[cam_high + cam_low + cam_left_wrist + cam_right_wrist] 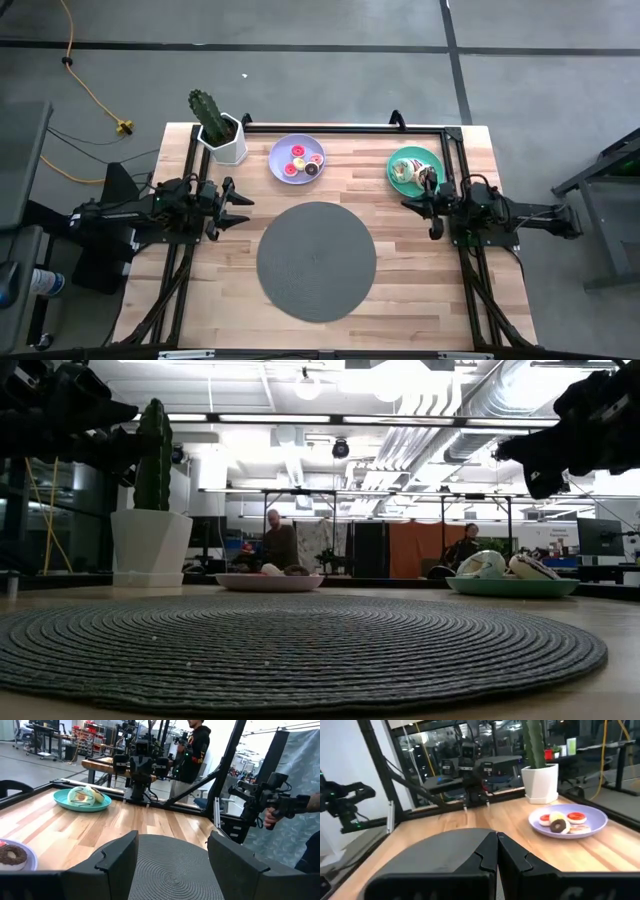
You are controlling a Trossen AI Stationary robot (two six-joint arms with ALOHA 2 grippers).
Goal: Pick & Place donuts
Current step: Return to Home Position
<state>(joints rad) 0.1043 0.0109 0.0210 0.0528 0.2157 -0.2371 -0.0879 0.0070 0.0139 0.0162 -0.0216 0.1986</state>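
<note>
— Seen from above, where are the donuts [300, 160]?
— Small ones lie on the lavender plate [282, 150], bigger ones on the teal plate [400, 158]. The left tool [240, 209] hangs beside the mat [316, 262], and the right tool [412, 204] is just beside the teal plate.
— And from the low camera?
— Both plates sit beyond the mat.
— The wrist views?
— The left tool's fingers [117, 857] stand spread. The right tool's fingers [470, 855] are pressed together, holding nothing.

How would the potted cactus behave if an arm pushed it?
Likely top-heavy: the cactus rises taller than its white pot, which narrows slightly toward the base, so a high push may tip it. A low push would more likely slide it; resting flat, the pot should not roll.
</note>
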